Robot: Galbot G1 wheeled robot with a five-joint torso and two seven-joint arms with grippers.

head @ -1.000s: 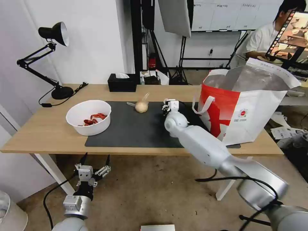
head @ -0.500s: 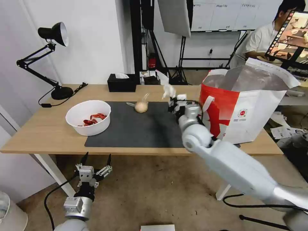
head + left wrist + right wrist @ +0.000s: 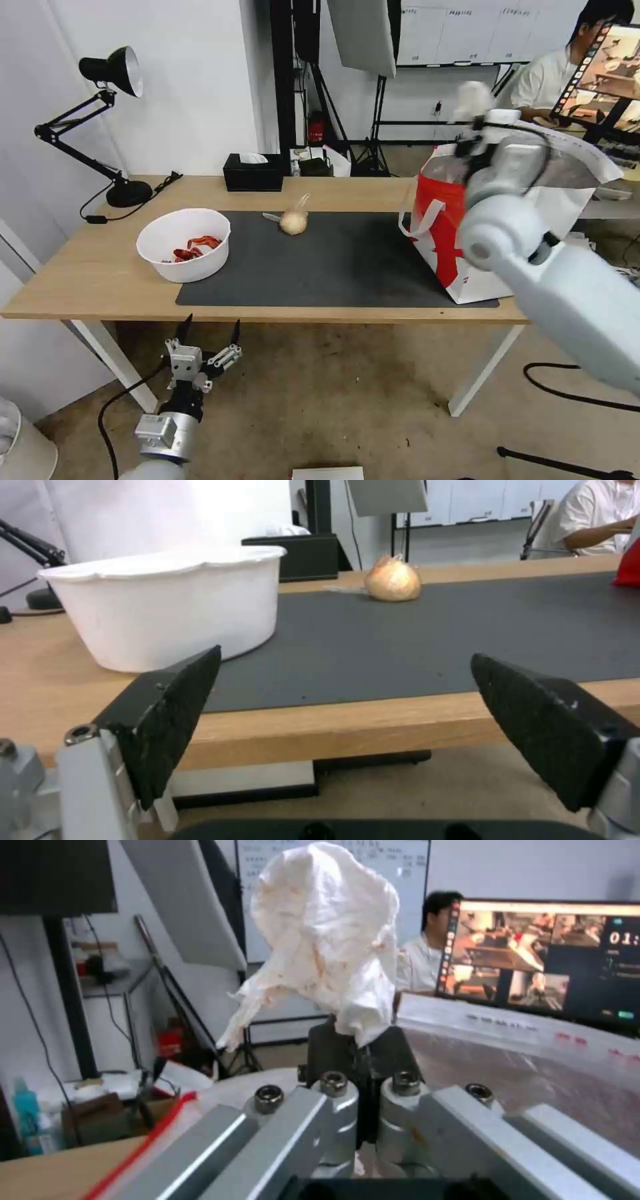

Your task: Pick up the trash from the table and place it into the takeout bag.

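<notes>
Lifting tissue from mat to bag (right tool).

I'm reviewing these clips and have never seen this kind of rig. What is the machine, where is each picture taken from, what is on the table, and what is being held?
This is a wheeled robot with two arms, each ending in a two-fingered gripper. One picture comes from a camera on its head, looking down at the table. The other two come from cameras on its wrists.

On the table are a white bowl with red scraps, a clear plastic bag with a beige lump on the dark mat, a black tissue box, a desk lamp, and the big red-and-white takeout bag.

The right gripper is raised above the bag's open top, shut on a crumpled white tissue. The left gripper hangs open, below the table's front edge, holding nothing.
</notes>
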